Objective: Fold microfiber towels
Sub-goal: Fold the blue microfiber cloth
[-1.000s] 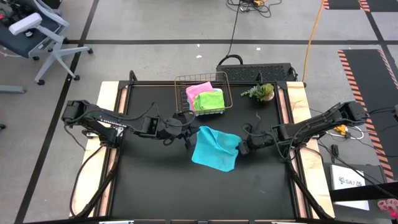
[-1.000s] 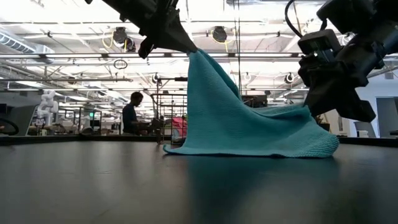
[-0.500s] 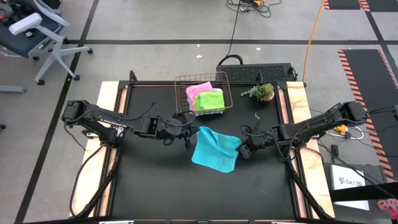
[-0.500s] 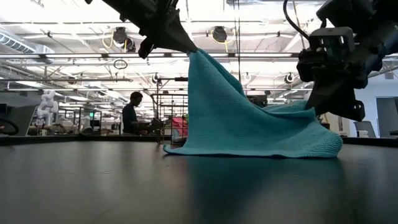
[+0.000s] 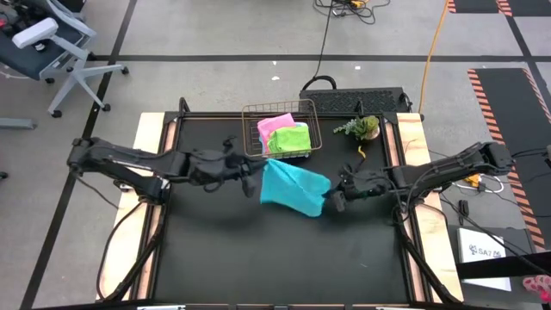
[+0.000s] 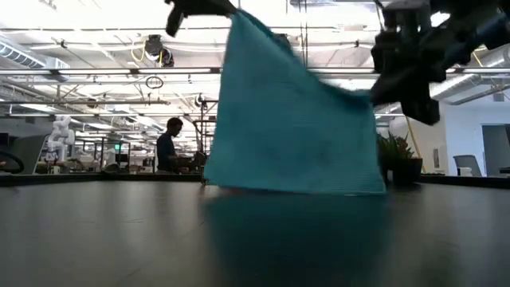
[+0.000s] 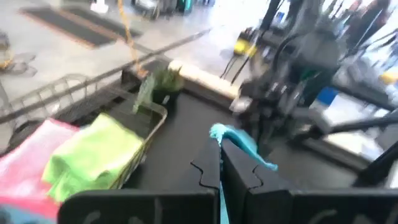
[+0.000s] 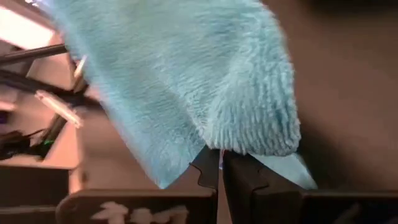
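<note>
Both arms had the cyan towel (image 5: 291, 188) up off the table (image 5: 215, 258), stretched between them near the middle of the overhead frame, just below the copper wire basket (image 5: 281, 129). The left gripper (image 5: 255, 175) was clamped on the towel's upper left corner and the right gripper (image 5: 331, 201) was pinched shut on the corner at its right edge; I took that two-corner hold as a way to let the cloth hang flat and square before it was laid down for a fold. From the low camera the towel (image 6: 291, 119) hung like a curtain across the centre of the frame, its bottom hem at or barely above the tabletop, which the overhead shot could not tell me. The left wrist camera showed its fingers (image 7: 205, 171) closed on a thin sliver of cyan, with the green towel (image 7: 93, 155) and pink towel (image 7: 28, 165) lying in the basket at lower left. The right wrist camera showed only the fuzzy corner bunched above its closed fingers (image 8: 239, 171). Any other towels I couldn't see.
</note>
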You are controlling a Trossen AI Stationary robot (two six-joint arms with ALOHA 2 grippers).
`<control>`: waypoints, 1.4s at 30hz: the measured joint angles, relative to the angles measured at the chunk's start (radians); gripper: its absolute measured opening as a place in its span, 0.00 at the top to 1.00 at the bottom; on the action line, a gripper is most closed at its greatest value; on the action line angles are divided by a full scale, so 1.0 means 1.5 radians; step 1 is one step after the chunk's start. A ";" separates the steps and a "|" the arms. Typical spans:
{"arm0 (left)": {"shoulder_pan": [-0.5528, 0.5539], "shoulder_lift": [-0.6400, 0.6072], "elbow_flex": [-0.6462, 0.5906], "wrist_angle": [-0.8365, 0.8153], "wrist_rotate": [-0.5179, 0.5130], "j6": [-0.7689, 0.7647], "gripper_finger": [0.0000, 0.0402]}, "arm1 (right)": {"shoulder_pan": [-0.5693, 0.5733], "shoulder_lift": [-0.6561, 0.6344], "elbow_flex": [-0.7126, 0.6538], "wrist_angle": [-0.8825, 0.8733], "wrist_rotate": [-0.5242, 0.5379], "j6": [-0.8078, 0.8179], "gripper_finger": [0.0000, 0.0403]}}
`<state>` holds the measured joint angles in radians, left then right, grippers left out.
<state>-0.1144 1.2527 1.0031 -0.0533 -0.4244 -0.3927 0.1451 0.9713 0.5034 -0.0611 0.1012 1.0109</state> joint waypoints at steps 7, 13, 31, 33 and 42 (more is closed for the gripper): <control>-0.035 -0.019 0.000 -0.004 -0.010 -0.010 1.00 | 0.018 -0.001 0.006 0.164 -0.086 0.014 1.00; -0.084 -0.019 0.000 -0.008 -0.015 -0.065 1.00 | 0.060 0.000 0.023 0.178 -0.083 0.062 1.00; -0.257 0.047 -0.002 -0.159 -0.033 -0.423 1.00 | 0.268 0.190 0.027 0.278 -0.014 0.316 1.00; -0.246 0.068 0.000 -0.172 -0.033 -0.442 1.00 | 0.259 0.214 0.027 0.272 -0.013 0.298 1.00; -0.139 0.139 -0.001 -0.212 -0.033 -0.338 1.00 | 0.168 0.251 0.027 0.103 -0.013 0.176 1.00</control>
<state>-0.3222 1.4615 1.0018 -0.3719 -0.4744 -0.8990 0.3975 1.3472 0.5438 0.0930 0.0822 1.2754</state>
